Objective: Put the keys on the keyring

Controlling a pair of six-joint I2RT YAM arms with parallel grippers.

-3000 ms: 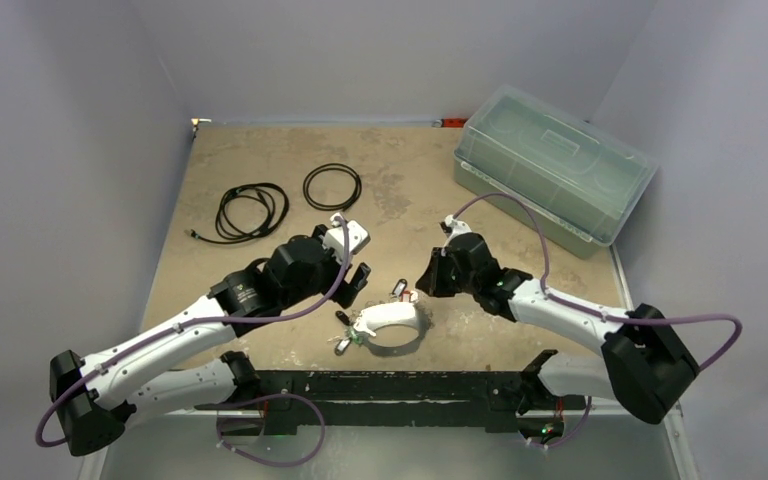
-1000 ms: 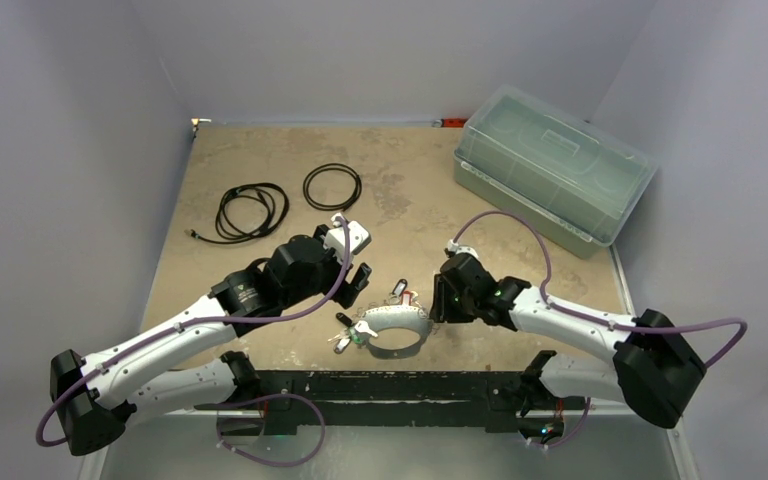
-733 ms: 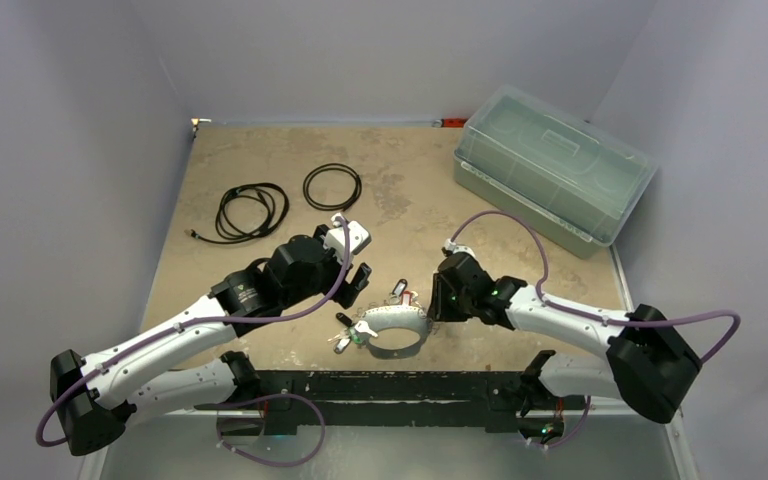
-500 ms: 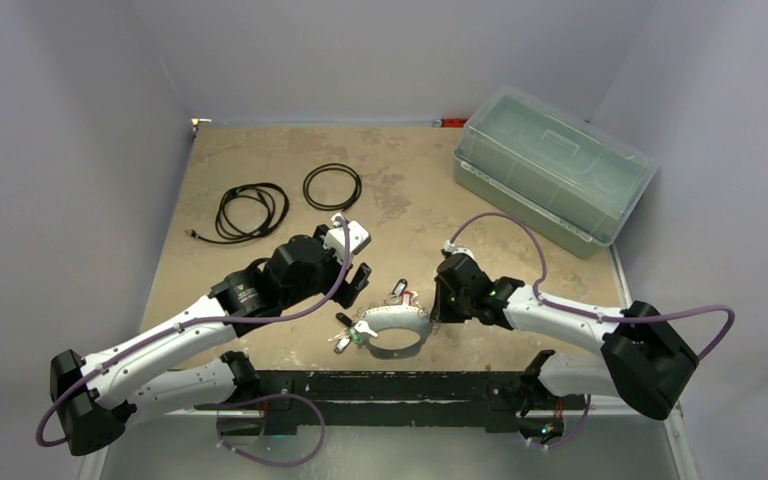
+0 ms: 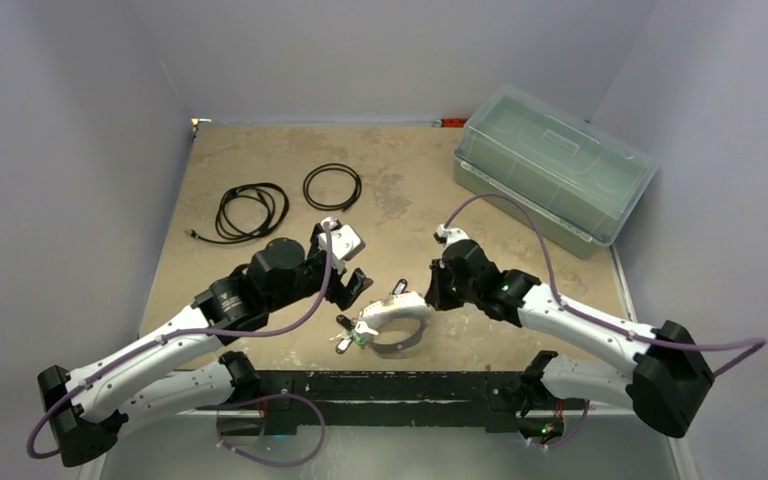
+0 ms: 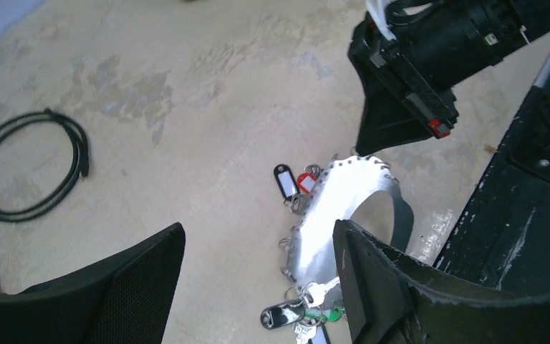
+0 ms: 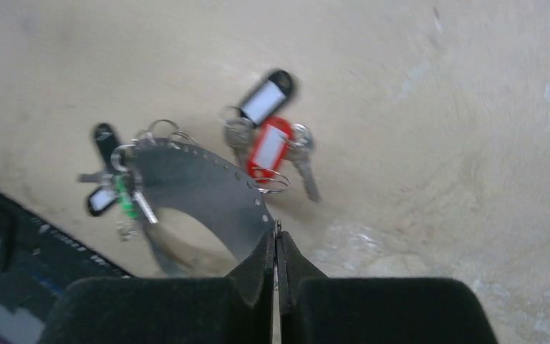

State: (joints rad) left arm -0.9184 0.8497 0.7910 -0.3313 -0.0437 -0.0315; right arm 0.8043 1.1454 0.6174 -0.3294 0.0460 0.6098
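Far from the keyring (image 5: pixel 400 306) sits a lidded box (image 5: pixel 555 175).

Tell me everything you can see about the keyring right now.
The keyring is a broad, flat band of shiny silvery metal bent into an open loop, with small holes along its edge. It is by the table's near edge. Wire rings at its edge hold tagged keys: a red-tagged one on one side, green and black ones at the other end. The right gripper is shut on its edge.

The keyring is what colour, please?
Shiny silver keyring, clearest in the left wrist view.
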